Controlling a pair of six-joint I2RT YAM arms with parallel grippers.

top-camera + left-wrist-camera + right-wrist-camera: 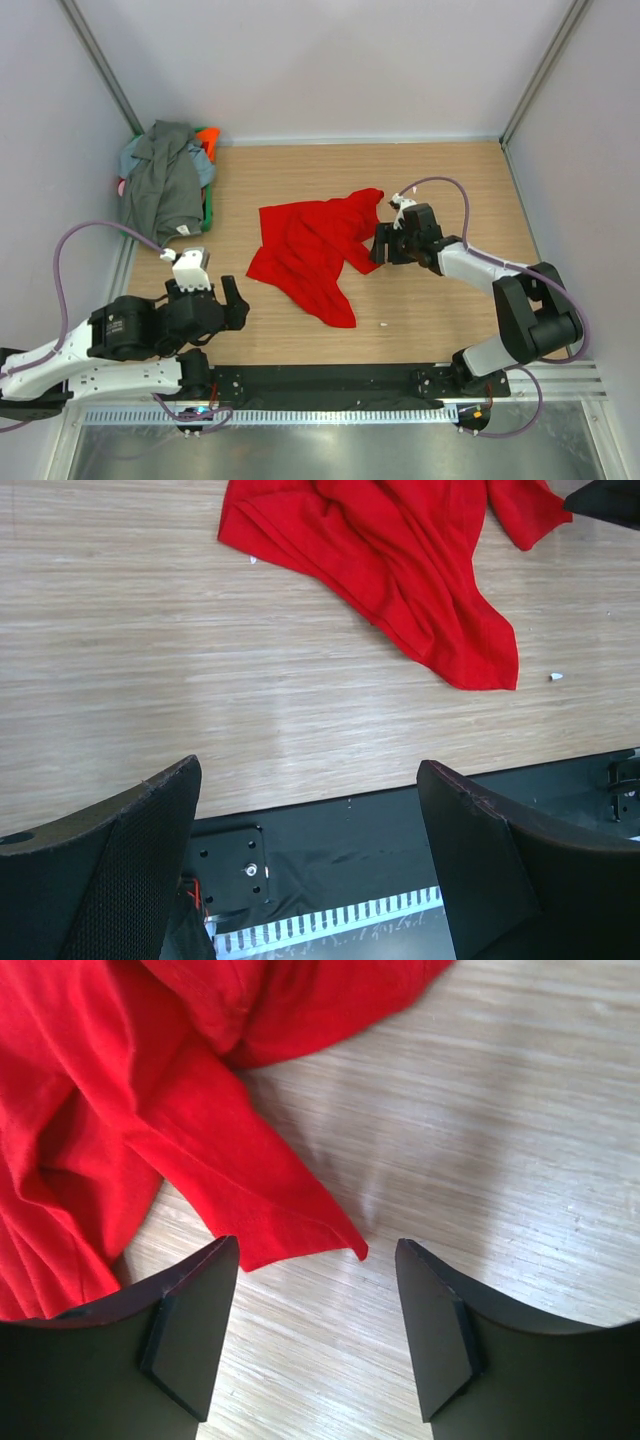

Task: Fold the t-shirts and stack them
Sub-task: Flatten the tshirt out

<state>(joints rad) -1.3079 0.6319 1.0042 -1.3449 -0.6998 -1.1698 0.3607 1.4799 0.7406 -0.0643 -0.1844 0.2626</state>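
Both open, empty: left gripper (310, 770) off cloth, right gripper (318, 1247) at red shirt (310, 250) sleeve (270, 1215). Next: pinch hem, spread flat.

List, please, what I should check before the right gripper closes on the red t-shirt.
1. Right gripper open: ok, jaws apart, nothing held.
2. Cloth inside its jaws: cannot tell; a red t-shirt corner shows between them, height unclear.
3. Left gripper open: ok, empty.
4. Left gripper near the shirt: not ok; it is by the near table edge, apart from the cloth.
5. Shirt spread flat: not ok, crumpled.
6. Shirt pile clear of the red t-shirt: ok, bare wood between.
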